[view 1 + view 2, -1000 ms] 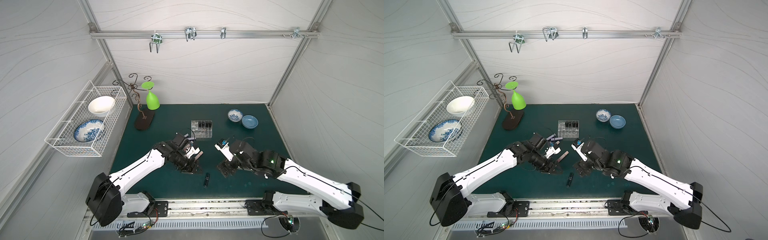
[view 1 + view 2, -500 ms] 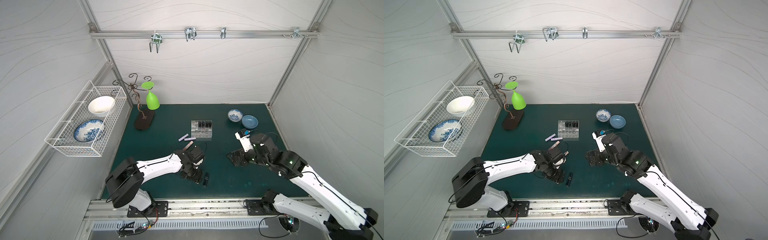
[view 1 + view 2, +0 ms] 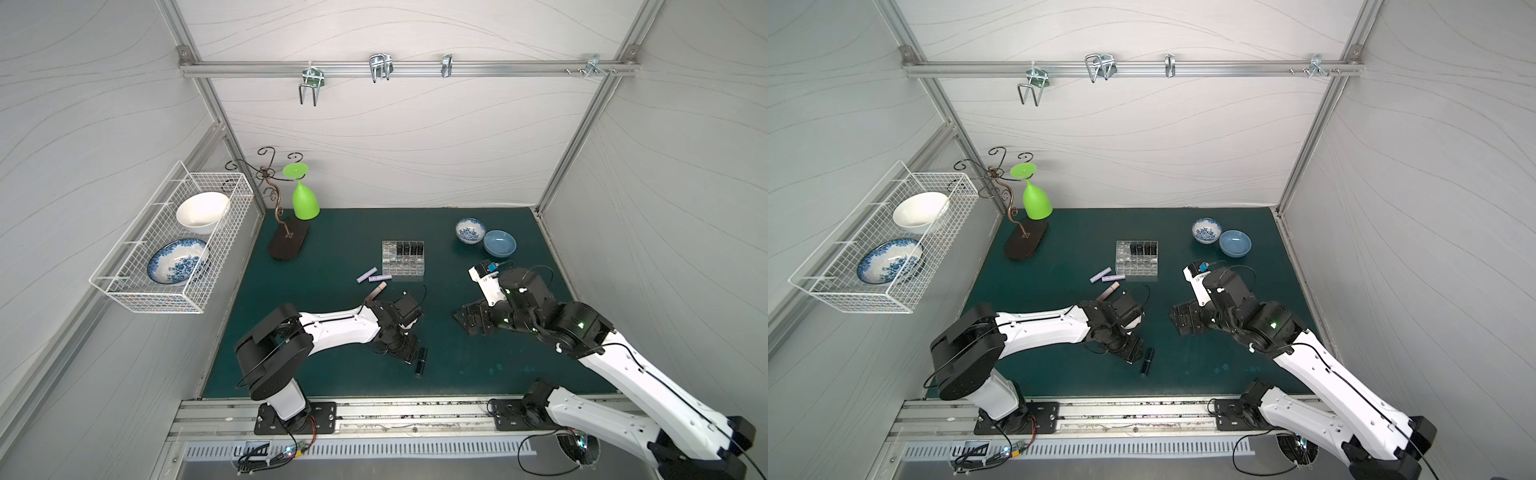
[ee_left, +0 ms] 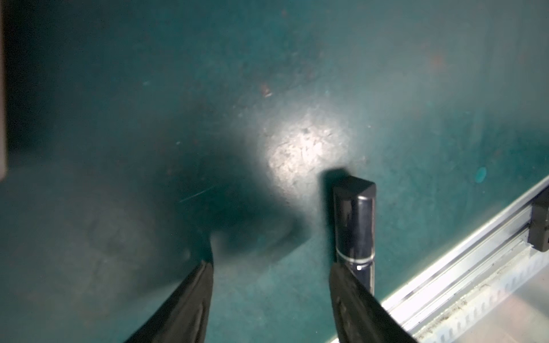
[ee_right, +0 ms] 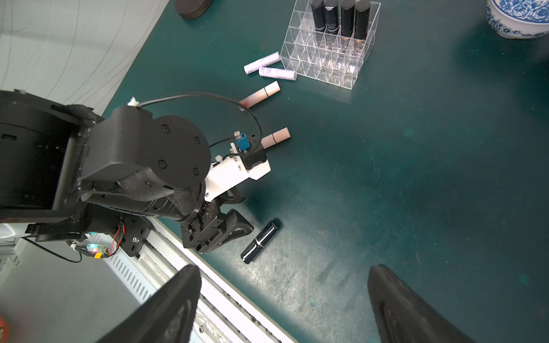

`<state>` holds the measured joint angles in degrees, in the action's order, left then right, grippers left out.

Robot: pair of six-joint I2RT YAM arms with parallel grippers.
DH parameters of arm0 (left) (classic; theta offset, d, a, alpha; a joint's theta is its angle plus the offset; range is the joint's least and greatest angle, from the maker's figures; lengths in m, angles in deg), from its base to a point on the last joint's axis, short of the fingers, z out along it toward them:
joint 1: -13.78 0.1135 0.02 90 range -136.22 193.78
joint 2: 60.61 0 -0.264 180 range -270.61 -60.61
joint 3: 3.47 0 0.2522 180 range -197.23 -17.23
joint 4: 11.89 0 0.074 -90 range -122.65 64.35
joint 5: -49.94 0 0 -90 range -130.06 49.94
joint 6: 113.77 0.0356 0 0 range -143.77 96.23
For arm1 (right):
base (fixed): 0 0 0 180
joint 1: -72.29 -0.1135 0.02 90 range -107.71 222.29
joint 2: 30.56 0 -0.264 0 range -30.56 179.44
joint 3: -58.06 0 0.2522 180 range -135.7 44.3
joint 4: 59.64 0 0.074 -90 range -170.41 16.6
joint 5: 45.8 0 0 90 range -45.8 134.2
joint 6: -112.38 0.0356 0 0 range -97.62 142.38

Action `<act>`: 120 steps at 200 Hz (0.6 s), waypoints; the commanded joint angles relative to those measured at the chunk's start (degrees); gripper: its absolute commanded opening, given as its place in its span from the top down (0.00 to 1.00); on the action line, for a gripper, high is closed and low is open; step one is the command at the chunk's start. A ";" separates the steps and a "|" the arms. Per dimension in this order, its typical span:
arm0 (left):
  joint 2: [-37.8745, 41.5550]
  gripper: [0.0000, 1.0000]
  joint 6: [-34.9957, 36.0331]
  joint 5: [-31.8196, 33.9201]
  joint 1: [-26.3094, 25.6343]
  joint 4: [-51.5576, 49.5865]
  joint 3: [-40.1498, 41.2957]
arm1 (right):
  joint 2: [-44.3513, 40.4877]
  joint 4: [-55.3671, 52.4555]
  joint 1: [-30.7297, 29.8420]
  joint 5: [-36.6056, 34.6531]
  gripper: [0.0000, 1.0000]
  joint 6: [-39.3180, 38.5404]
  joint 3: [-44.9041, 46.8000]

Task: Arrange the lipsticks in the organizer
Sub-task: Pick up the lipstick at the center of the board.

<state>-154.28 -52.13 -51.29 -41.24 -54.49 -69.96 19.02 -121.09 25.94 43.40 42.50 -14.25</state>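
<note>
A black lipstick point(image 3: 421, 361) point(image 3: 1147, 361) lies flat near the mat's front edge. My left gripper point(image 3: 405, 351) point(image 4: 271, 267) is low over the mat and open, with bare mat between its fingers. The black tube point(image 4: 355, 225) lies just outside one fingertip point(image 4: 341, 279). The clear organizer point(image 3: 395, 268) point(image 5: 326, 68) holds several black lipsticks point(image 5: 338, 17) in its back row. Two lilac lipsticks point(image 5: 262, 63) point(image 5: 277, 73) and two pink ones point(image 5: 261, 94) point(image 5: 276, 138) lie in front of it. My right gripper point(image 3: 469, 320) point(image 5: 282, 276) hangs open and empty to the right.
Two bowls point(image 3: 470, 231) point(image 3: 499, 243) sit at the back right. A wire stand with a green glass point(image 3: 305, 199) is at the back left, and a white wire basket point(image 3: 174, 241) hangs on the left wall. The metal front rail point(image 3: 374, 405) runs close in front of the black lipstick.
My left gripper has dropped from near the loose tubes to the mat beside the black lipstick. My right arm has drawn back to the right, still open.
</note>
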 commanded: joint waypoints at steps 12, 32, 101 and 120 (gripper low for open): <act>1.81 0.23 -2.67 1.91 -4.42 0.37 -4.05 | -1.95 -1.63 0.38 0.29 0.09 0.73 -0.26; 1.05 0.17 -4.16 2.82 -8.51 0.16 -6.30 | -1.93 -1.59 0.38 0.79 0.09 0.91 -0.08; -7.05 0.25 -5.41 5.19 -11.77 -3.42 -9.16 | -3.72 -3.33 0.38 0.82 0.10 0.90 -1.20; -7.29 0.27 -5.05 6.36 -11.77 -4.78 -9.57 | -4.31 -3.77 0.38 0.65 0.10 0.86 -1.07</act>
<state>-161.40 -57.00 -47.48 -53.24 -56.83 -78.47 16.09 -122.79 25.94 44.24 42.57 -14.25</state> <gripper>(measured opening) 0.739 0.903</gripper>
